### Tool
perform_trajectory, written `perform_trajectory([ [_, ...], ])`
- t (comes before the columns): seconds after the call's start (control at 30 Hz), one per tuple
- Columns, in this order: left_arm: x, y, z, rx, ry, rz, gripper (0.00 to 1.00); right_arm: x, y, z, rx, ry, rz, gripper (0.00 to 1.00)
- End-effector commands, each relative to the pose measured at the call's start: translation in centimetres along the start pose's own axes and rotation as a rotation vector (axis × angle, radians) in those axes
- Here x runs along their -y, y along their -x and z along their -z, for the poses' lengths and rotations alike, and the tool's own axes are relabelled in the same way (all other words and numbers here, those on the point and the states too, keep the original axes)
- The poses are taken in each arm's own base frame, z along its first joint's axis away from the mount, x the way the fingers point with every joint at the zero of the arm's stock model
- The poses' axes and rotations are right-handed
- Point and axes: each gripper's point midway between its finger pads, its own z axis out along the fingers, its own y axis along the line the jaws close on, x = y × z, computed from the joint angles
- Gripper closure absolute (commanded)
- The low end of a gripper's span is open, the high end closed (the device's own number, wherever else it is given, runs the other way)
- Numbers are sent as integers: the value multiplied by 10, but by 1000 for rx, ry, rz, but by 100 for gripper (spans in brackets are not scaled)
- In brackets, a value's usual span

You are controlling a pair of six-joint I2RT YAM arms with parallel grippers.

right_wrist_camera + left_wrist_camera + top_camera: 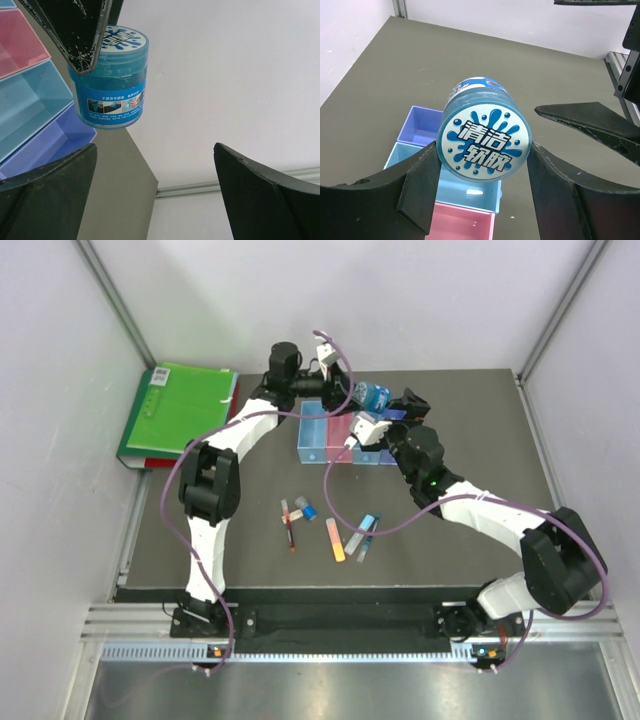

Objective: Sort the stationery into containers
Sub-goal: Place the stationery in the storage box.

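Two fingers of my left gripper [481,152] are clamped on the round blue tub [485,135], one on each side of its curved wall just under the printed lid. It hangs in the air over the row of bins [415,131], the purple and light blue ones below my fingertips. It looks like stiff, smooth plastic with something filling it, so I judge it weighty and apt to slip; a grip across the wall suits it. My right gripper [155,150] stands wide apart, empty, just beside the tub.
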Motion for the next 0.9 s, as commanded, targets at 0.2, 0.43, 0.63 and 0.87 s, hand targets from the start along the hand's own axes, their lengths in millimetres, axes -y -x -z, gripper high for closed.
perform_trajectory([
  [0.2, -5, 33, 10, 22, 53, -139, 100, 26, 13, 7, 15, -51, -97, 0],
  [0.43, -30, 14, 38, -60, 148, -143, 100, 30, 8, 13, 0, -58, -125, 0],
  [0.63, -49, -8, 69, -164, 236, -153, 100, 39, -6, 12, -55, -72, -176, 0],
  [0.87, -67, -19, 106, -288, 327, -164, 100, 47, -20, 14, -93, -87, -184, 0],
])
